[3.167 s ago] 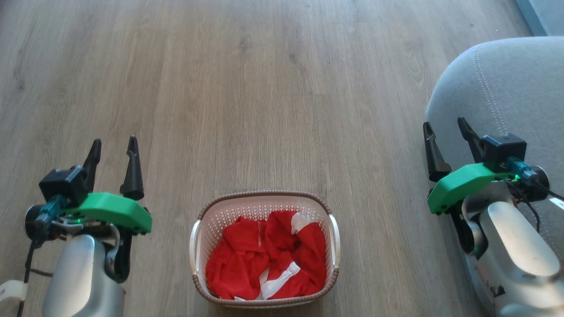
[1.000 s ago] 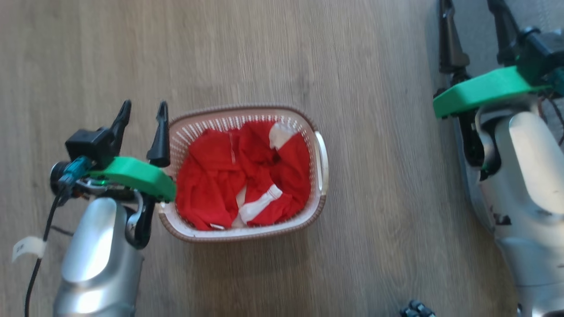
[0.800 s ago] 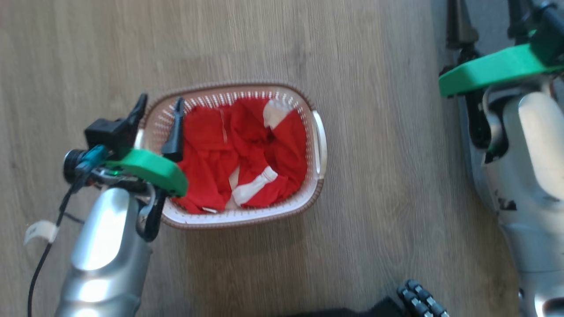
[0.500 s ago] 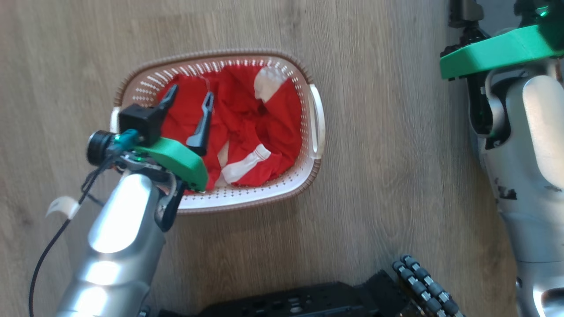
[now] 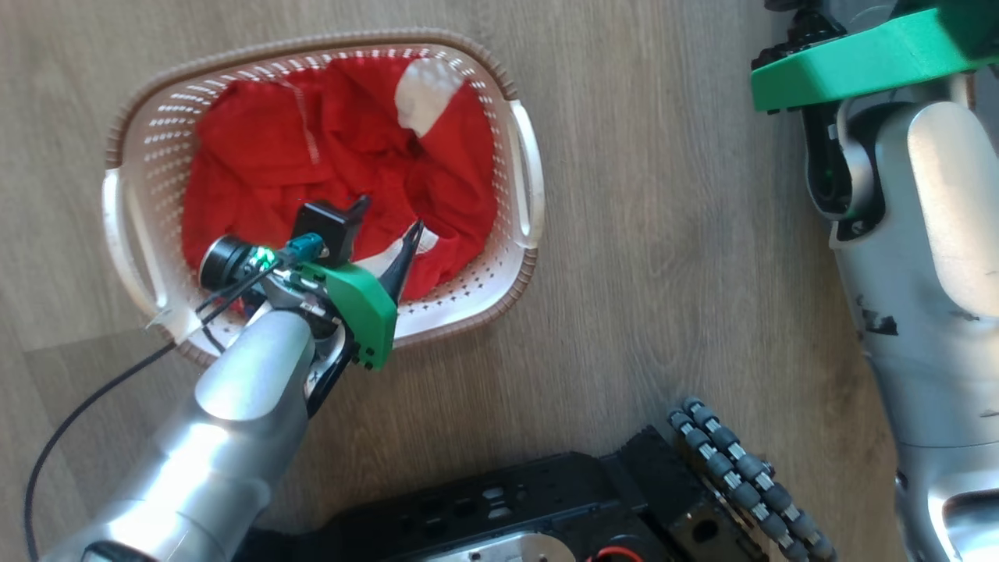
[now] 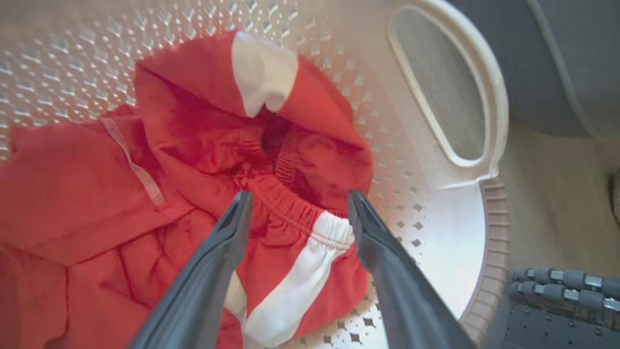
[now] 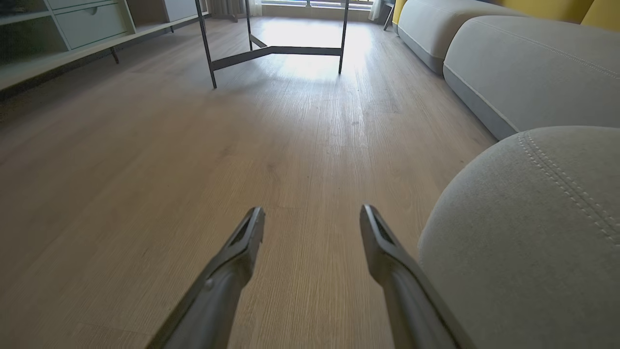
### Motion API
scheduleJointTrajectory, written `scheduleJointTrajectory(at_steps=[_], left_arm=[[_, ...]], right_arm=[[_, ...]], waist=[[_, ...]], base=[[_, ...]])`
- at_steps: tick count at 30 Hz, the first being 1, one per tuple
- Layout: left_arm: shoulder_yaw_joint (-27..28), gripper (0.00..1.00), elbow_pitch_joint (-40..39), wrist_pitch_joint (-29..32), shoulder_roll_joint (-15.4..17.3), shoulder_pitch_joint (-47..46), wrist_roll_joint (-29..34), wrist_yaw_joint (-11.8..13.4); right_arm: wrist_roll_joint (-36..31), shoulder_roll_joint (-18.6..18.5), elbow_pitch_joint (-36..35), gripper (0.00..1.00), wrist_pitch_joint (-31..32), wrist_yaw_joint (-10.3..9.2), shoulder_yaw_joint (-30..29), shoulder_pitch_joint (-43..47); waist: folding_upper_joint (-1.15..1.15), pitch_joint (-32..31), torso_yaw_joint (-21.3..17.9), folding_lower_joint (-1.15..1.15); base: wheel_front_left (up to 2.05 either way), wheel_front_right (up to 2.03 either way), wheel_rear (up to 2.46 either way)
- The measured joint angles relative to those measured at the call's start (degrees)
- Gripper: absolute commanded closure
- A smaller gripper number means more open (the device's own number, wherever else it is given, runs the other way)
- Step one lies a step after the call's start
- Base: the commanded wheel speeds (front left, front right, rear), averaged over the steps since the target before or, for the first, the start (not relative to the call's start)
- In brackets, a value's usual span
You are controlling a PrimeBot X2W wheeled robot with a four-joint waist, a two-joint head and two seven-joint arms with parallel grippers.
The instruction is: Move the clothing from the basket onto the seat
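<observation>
Looking down the left gripper (image 6: 299, 196), I see jaws wide apart over the clothing (image 6: 72, 194) in the basket (image 6: 436, 232), holding nothing; right gripper (image 7: 312, 211) gapes empty beside the seat (image 7: 533, 218).

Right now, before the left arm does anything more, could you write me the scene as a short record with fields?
clothing: red with white bands, crumpled inside the basket
basket: cream with a brown rim, standing on the wooden floor
left gripper: open, coming down above the clothing in the basket, fingers not yet around any fold
right gripper: open, holding nothing, above the floor beside the seat
seat: grey cushion with pale stitching and a rounded corner
task state: clothing not yet lifted
</observation>
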Motion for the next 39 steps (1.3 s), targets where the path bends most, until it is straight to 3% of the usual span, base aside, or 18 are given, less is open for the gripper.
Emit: scheduleJointTrajectory(at_steps=[9, 22, 33, 34, 35, 36, 39], left_arm=[[-9.43, 0.00, 9.70, 1.10, 0.71, -6.22, -4.46, -0.01], [-19.48, 0.00, 15.96, 4.05, 2.41, -11.96, -3.54, -0.01], [-22.49, 0.00, 20.61, 6.23, 3.13, -15.39, -4.00, -0.01], [-22.53, 0.24, 20.83, 6.80, 3.03, -15.43, -4.16, -0.01], [-22.63, 0.79, 20.96, 7.33, 2.94, -15.43, -4.65, -0.01], [-22.75, 1.00, 21.03, 7.42, 2.88, -15.43, -5.00, -0.01], [-23.21, 1.00, 21.08, 8.06, 2.79, -15.44, -5.78, -0.01]], right_arm=[[-0.01, 1.33, -0.08, 0.00, 0.00, 0.00, -0.18, -0.01], [0.24, 3.22, -1.14, 0.00, 0.00, 0.00, -0.15, -0.94], [0.23, 3.58, -1.65, 0.00, 0.00, 0.00, -0.43, -0.92], [0.23, 3.61, -1.65, 0.00, 0.00, 0.00, -0.48, -0.92], [0.23, 3.65, -1.66, 0.00, 0.00, 0.00, -0.54, -0.92], [0.23, 3.66, -1.66, 0.00, 0.00, 0.00, -0.60, -0.91], [0.23, 3.68, -1.65, 0.00, 0.00, 0.00, -0.80, -0.91]], waist=[[0.00, 2.88, -2.67, -0.01], [0.00, 7.07, -6.85, -0.01], [0.00, 8.97, -7.38, 0.00], [0.00, 9.04, -7.31, 0.00], [0.00, 9.09, -7.25, -0.01], [0.00, 9.14, -7.20, 0.00], [0.00, 9.16, -7.16, 0.00]], base=[[0.00, 0.00, 0.00], [0.00, 0.00, 0.00], [0.00, 0.00, 0.00], [0.00, 0.00, 0.00], [0.00, 0.00, 0.00], [0.00, 0.00, 0.00], [0.00, 0.00, 0.00]])
